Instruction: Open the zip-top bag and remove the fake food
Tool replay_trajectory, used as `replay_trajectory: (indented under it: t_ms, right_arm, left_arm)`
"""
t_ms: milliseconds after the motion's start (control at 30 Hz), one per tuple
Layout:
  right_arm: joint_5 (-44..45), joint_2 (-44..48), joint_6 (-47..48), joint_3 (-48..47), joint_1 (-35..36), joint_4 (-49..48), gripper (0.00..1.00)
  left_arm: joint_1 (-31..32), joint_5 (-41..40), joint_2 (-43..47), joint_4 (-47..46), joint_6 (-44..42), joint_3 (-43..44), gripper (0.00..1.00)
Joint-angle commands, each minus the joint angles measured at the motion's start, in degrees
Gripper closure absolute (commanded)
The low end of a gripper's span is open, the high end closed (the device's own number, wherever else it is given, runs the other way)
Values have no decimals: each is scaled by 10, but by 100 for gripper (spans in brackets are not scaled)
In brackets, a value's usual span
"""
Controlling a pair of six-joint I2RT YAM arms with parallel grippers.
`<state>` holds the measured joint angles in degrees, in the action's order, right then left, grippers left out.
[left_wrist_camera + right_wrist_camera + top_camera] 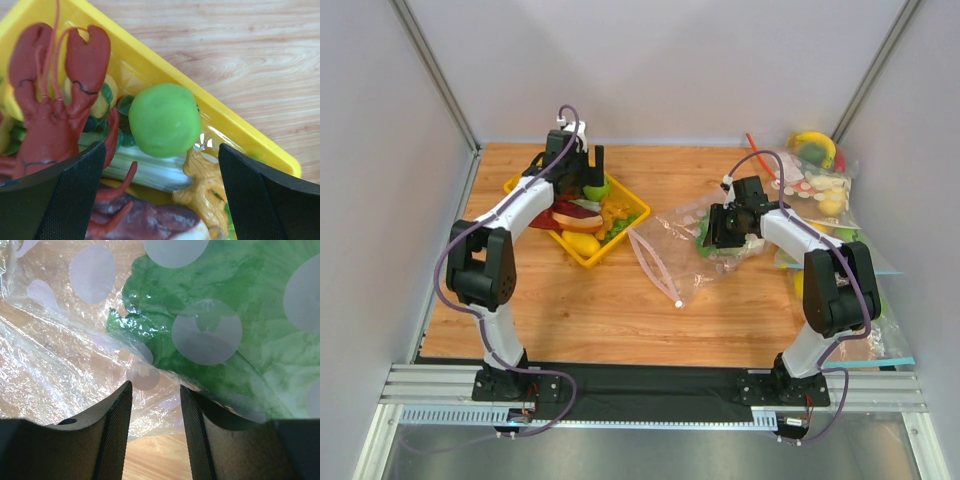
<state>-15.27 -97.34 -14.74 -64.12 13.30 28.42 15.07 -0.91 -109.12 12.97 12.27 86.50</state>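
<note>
Grey panels wall in a wooden worktop (720, 310). From above, a yellow tray (582, 262) sits upper left of centre with the left end effector (588, 165) over it. Right of centre lies the zip-top bag (685, 268). Its zip strip (655, 262) is parted into a loop, so the mouth looks open, and the right end effector (725, 232) is on top.

At the left wrist, the fingers stand spread wide and empty above the lobster (50, 115) and green fruit (165, 120). Both rest in the tray, so those two look done.

At the right wrist, the lettuce head (225, 315) lies inside the bag. The fingers stand half apart with film at the gap, and I cannot tell whether they pinch it. Only the lettuce seems left.
</note>
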Motion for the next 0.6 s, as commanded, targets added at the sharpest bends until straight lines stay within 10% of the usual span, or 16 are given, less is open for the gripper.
replay_trajectory:
  t_ms: [0,567]
  right_arm:
    - [-13,22,2,-10,-2,-9,54]
    - [101,109,52,-46,217,16,48]
  left_arm:
    - [10,4,81,-4,-5,0,1]
    - [52,-2,346,-6,23,-221,1]
